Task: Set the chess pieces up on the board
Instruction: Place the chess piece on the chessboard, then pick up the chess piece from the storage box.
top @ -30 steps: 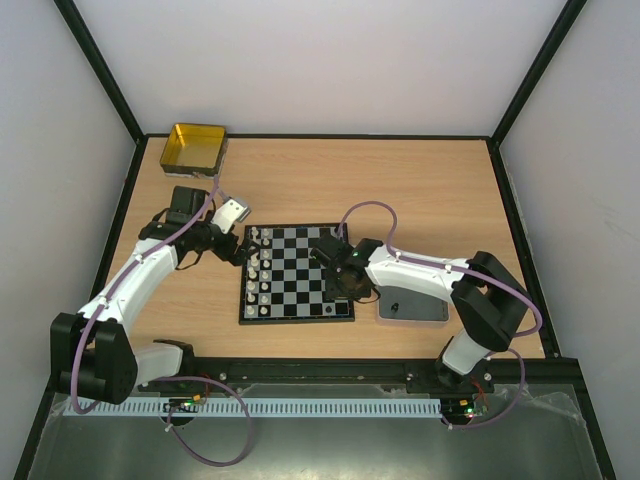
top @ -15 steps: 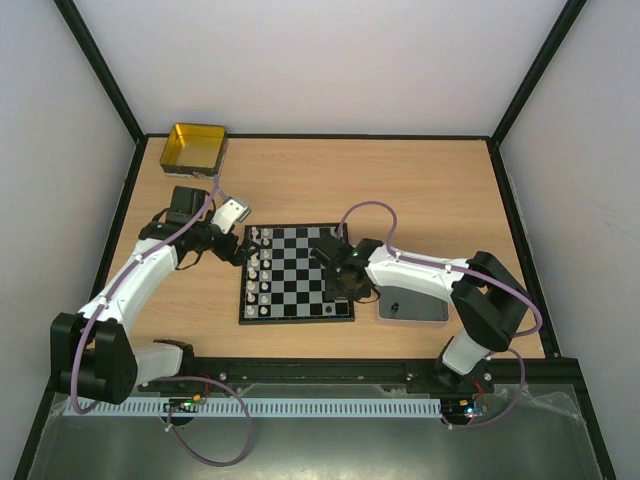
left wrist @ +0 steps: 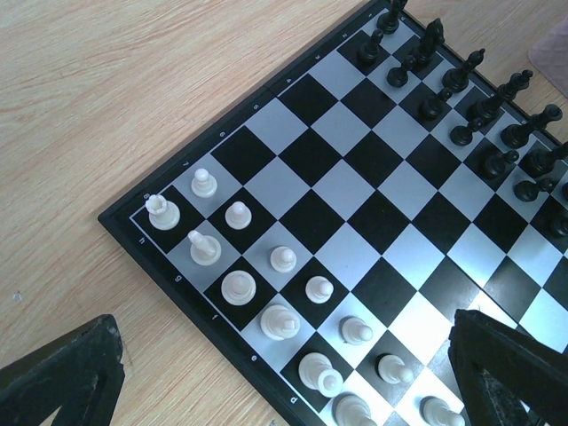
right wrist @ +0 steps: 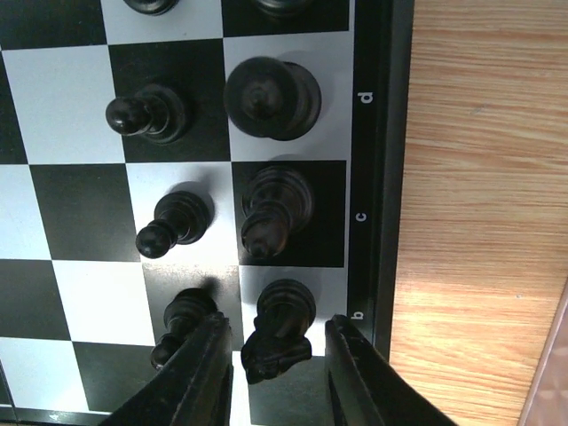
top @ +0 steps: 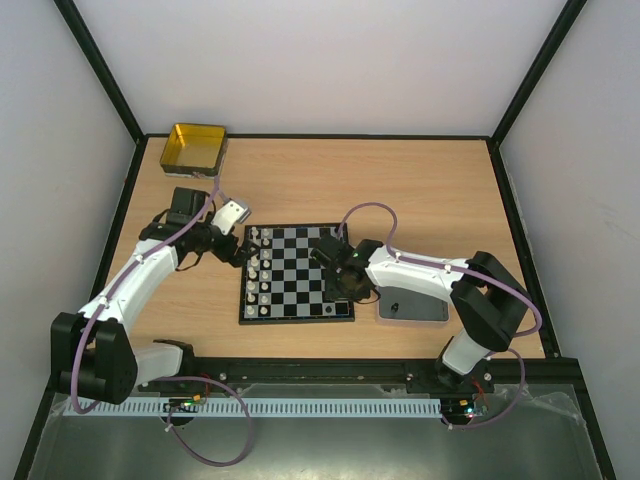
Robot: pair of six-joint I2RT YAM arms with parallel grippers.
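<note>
The right end effector (right wrist: 277, 330) hangs low over the edge of the board (right wrist: 53, 98) which carries the letters b, c and d. Between its two fingers (right wrist: 202, 377) stands one black piece (right wrist: 280, 342), on the square next to the letter b. The fingers are very near to this piece on both sides, but whether they press on it I cannot tell. Ahead of the fingers, in the same row along the edge, stand two bigger black pieces (right wrist: 271, 98). In the row beside them there are three black pawns (right wrist: 146, 114).

The left end effector (left wrist: 282, 324) is released, with its fingers wide apart. It hovers over the opposite edge of the board. The white pieces (left wrist: 238, 286) stand in two rows just below and in front of it, and the black ones are far ahead of it, at the other side.

The board lies on a wooden tabletop (top: 400, 185). Just beside the right end effector, outside the board, lies a flat dark grey tray (top: 415, 305). Well beyond the left end effector, in the far corner, stands a yellow tin (top: 193, 148). White walls (top: 330, 60) with black frame bars (top: 103, 72) close the tabletop on three sides.
</note>
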